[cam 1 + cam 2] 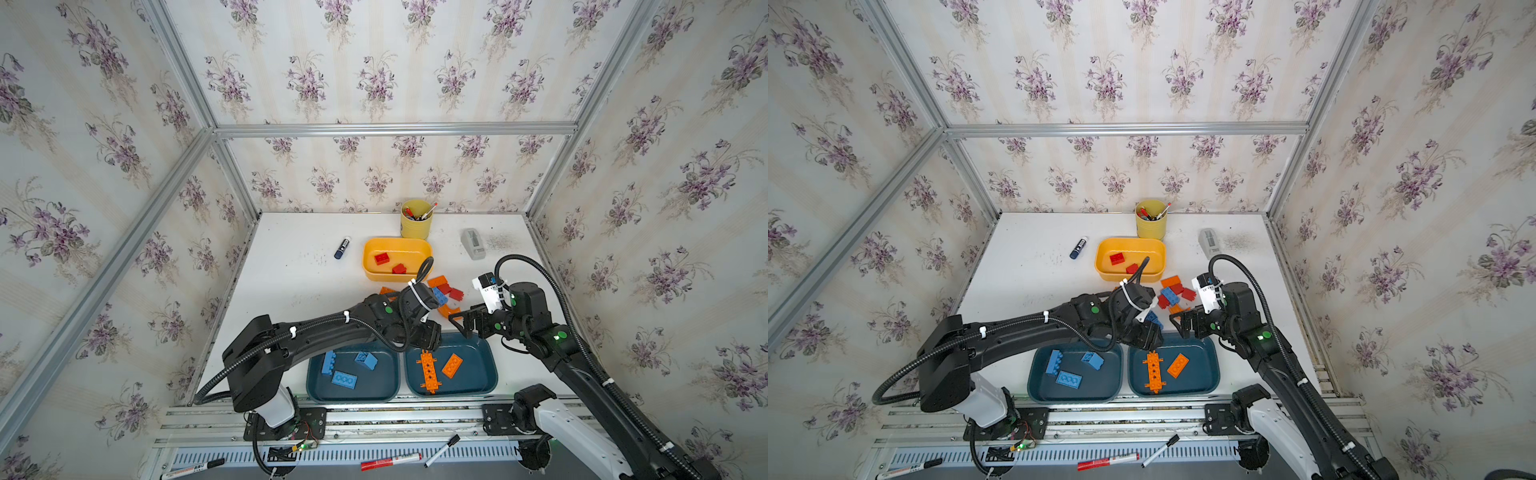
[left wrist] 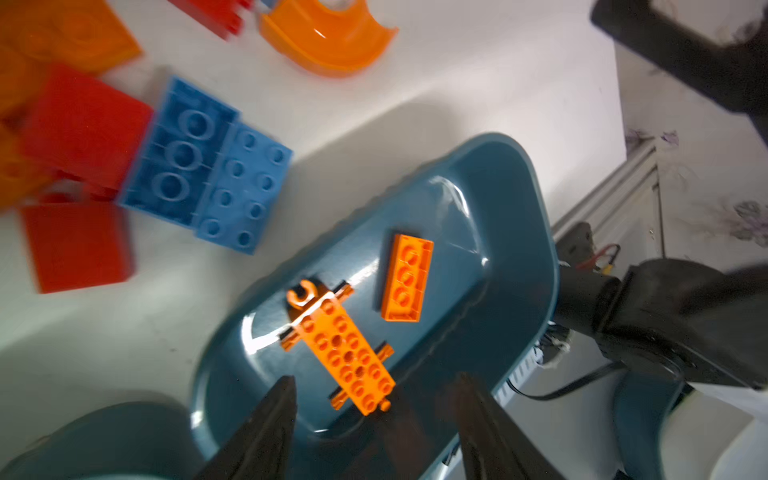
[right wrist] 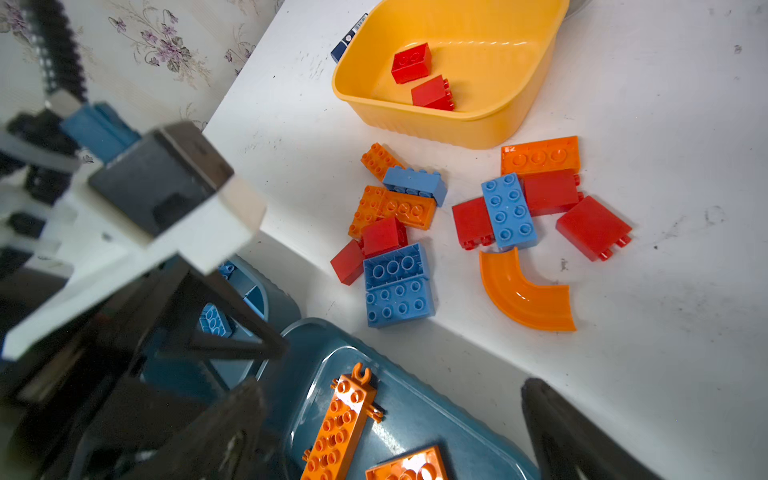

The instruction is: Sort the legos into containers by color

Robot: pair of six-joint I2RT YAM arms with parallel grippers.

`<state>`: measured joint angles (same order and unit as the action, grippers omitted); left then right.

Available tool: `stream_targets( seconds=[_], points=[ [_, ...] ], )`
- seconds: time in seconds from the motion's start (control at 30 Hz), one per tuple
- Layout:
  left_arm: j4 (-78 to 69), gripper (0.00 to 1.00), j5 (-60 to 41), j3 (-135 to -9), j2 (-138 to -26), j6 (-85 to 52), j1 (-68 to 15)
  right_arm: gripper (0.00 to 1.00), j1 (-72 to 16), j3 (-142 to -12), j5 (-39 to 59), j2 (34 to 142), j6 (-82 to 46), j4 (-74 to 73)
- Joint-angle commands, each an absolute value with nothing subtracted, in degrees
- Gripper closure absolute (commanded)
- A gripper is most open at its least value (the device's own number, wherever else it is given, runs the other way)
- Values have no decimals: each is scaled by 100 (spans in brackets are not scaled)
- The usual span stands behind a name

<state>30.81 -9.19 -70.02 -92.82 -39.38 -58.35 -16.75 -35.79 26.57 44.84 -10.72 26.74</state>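
Beneath the left gripper (image 2: 374,380), whose fingers (image 2: 272,419) stand partly apart and grip nothing, lies the long orange strip (image 2: 345,357), a flat orange brick (image 2: 407,278) just beyond it, both in a teal tub (image 2: 523,232); three blue bricks (image 1: 344,379) sit in the neighbouring teal tub (image 1: 374,388), two red bricks (image 1: 381,258) in the yellow tub (image 1: 365,259) far past the fingertips. Over a dozen loose legos (image 3: 399,286) of all three colours wait on the table (image 1: 291,282) between, so I judge the sort about a third done; the right gripper (image 1: 457,326) hangs wide open and empty, that pile just ahead of its fingers (image 3: 552,415).
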Motion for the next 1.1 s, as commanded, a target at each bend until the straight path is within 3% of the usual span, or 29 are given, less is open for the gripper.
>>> stream_targets(
  seconds=[0.0,0.2,0.4,0.63,1.07],
  points=[
    [3656,35,-315,-7136,-9265,-3644,-5472,0,-1671,-3599,2871,4535,-1144,2412],
    [3635,32,472,-7438,-9480,-4266,-4623,0,-1675,-3626,2899,4580,-1151,2347],
    [3568,31,1076,-7836,-10145,-5423,-4300,0,-1671,-3613,2949,4676,-1148,2286],
    [3568,32,1206,-8017,-10764,-6410,-4132,0,-1670,-3578,2978,4762,-1123,2200],
    [3850,32,1304,-8879,-11783,-6830,-3956,0,-1670,-3577,3159,5063,-1054,1935]
  ],
)
